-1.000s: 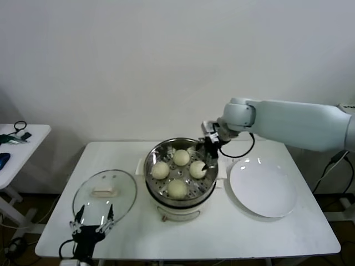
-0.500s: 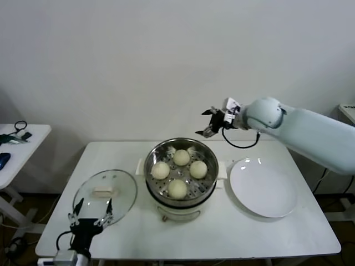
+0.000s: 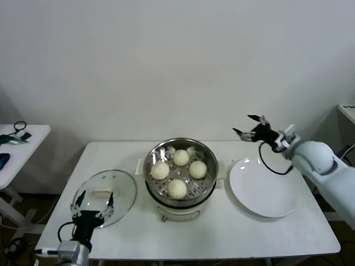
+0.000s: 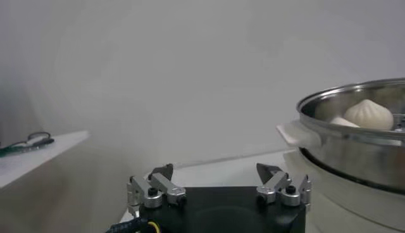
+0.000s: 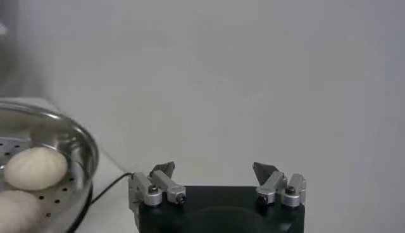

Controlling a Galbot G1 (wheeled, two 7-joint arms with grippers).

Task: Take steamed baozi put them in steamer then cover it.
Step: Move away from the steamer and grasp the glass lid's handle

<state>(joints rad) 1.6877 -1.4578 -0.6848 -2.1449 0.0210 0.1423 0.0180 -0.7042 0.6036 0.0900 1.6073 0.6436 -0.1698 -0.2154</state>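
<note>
on the white rectangular table [image 3: 233, 233] the round shiny stainless-steel steamer [image 3: 181, 195] stands near the middle on its white electric base, uncovered. four small round cream-white steamed baozi [image 3: 177, 188] lie on its perforated tray: one toward the back, one to the left, one to the right and one at the front, close together, and whether they touch cannot be told. the round clear glass lid with a white handle [image 3: 105, 191] lies flat on the table to the left of the steamer, just beside it. the flat white round plate [image 3: 260, 189] lies on the table to the right of the steamer, near its side handle, with nothing on it.

the right gripper [image 3: 250, 126] hangs in the air above the far edge of the plate, well apart from the steamer, its fingers spread wide and pointing toward the left, holding nothing. in the right wrist view the two fingertips [image 5: 163, 170] stand far apart with only the wall behind them, and part of the steamer rim with two baozi shows at the side.

the left gripper [image 3: 93, 203] hangs in the air at the near left edge of the table, over the near rim of the glass lid, jaws wide apart and empty. its wrist view shows the steamer wall and two baozi beyond it, one only partly seen.

a second small white table [image 3: 22, 147] stands farther to the left with dark small items on it.
</note>
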